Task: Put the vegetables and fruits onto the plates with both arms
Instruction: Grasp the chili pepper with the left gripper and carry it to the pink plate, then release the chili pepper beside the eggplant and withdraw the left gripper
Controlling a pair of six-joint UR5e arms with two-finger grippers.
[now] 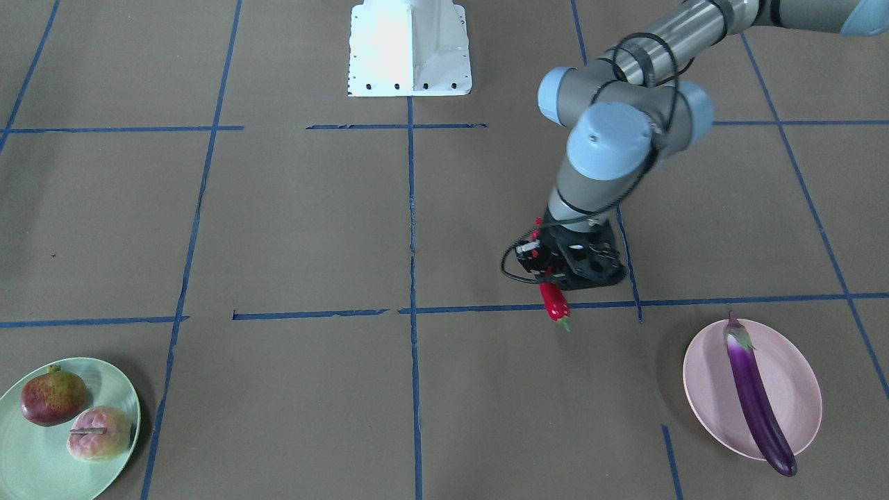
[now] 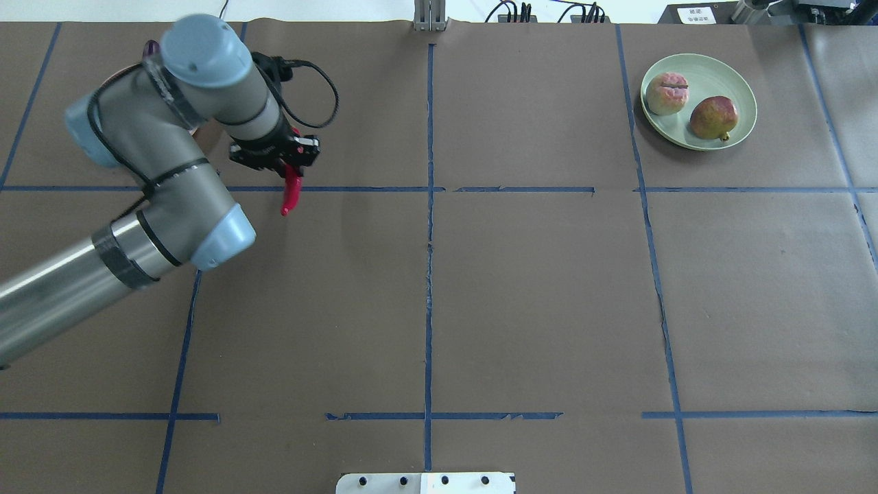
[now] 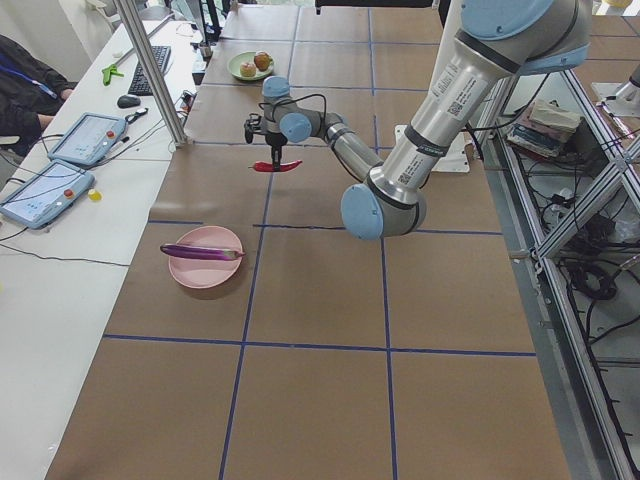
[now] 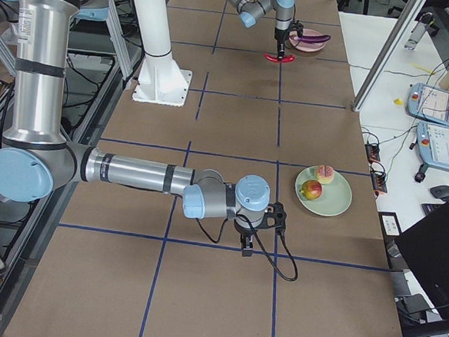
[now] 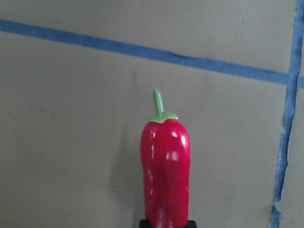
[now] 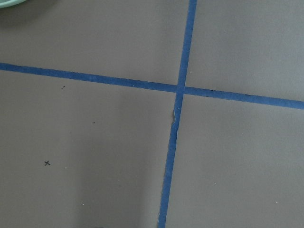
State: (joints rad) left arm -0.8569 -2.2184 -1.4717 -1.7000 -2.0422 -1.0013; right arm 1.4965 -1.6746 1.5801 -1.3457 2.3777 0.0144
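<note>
glossy red chili pepper point(image 1: 555, 305) hangs clamped in the left end effector point(image 1: 550, 283), likely bound for the pale pink plate point(image 1: 792, 389). right end effector point(image 4: 245, 247): empty; open or closed, cannot tell.

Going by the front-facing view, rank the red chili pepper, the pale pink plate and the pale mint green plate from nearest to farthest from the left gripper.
1. Red chili pepper: gripped by the left gripper itself.
2. Pale pink plate: view's lower right, carrying the long purple eggplant.
3. Pale mint green plate: far lower left corner.
</note>
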